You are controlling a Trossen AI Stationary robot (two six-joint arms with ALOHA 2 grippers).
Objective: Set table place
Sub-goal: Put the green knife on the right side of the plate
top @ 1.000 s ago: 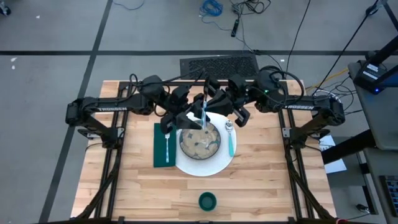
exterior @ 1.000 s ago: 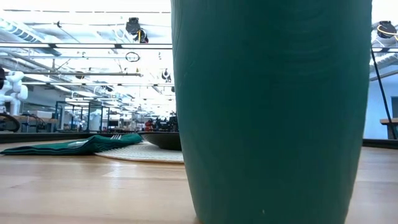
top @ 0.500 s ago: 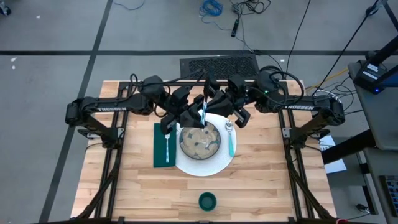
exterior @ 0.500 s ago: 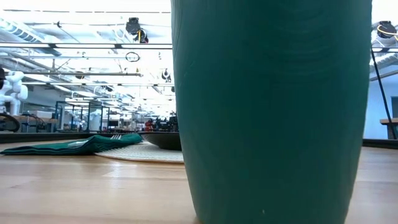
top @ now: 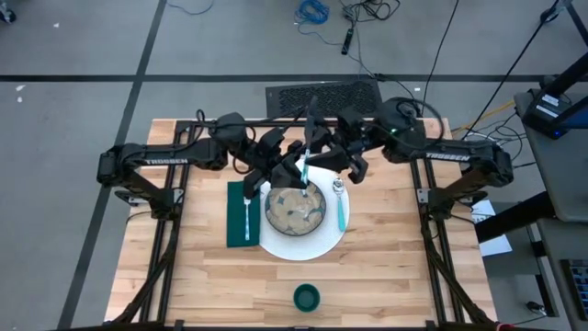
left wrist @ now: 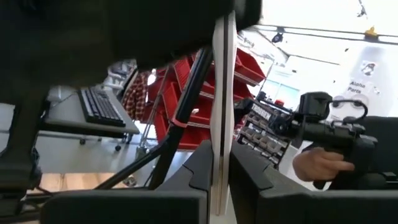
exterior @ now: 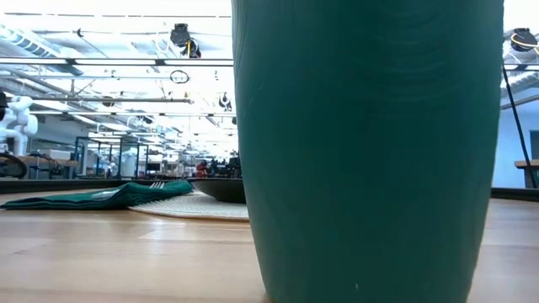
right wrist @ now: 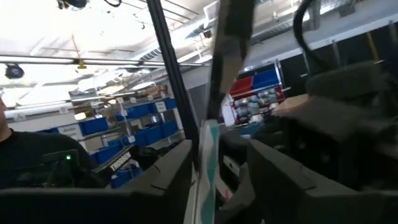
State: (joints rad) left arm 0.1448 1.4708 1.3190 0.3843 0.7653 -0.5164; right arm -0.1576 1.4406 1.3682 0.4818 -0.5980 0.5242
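Observation:
Above the far rim of the speckled bowl (top: 296,207), my left gripper (top: 290,171) is shut on the knife (top: 302,170), which has a teal handle and a silver blade. My right gripper (top: 318,153) stands open just beyond it, its fingers (right wrist: 273,177) on either side of the teal handle (right wrist: 208,155) with gaps showing. The bowl sits on the white plate (top: 303,246). A fork (top: 248,216) lies on the green napkin (top: 236,221) to the plate's left, and a teal-handled spoon (top: 342,210) lies to its right. The green cup (top: 306,296) stands near the front edge. My left gripper pinches the knife's thin light-coloured part (left wrist: 218,143) between its two fingers (left wrist: 249,180), seen edge-on in the left wrist view. It comes from the table's left, above the bowl. The knife is lifted clear of bowl and plate, running on past the fingers toward the right gripper.
The wooden table (top: 386,276) shows bare wood to the right and left of the setting and around the cup. The cup (exterior: 370,151) fills most of the low view. Both arms meet over the table's far middle.
My right gripper has opened a little, its fingers still on either side of the knife's teal handle. The knife stays lifted above the bowl's far rim at my left gripper and has tipped slightly. Nothing on the table has moved.

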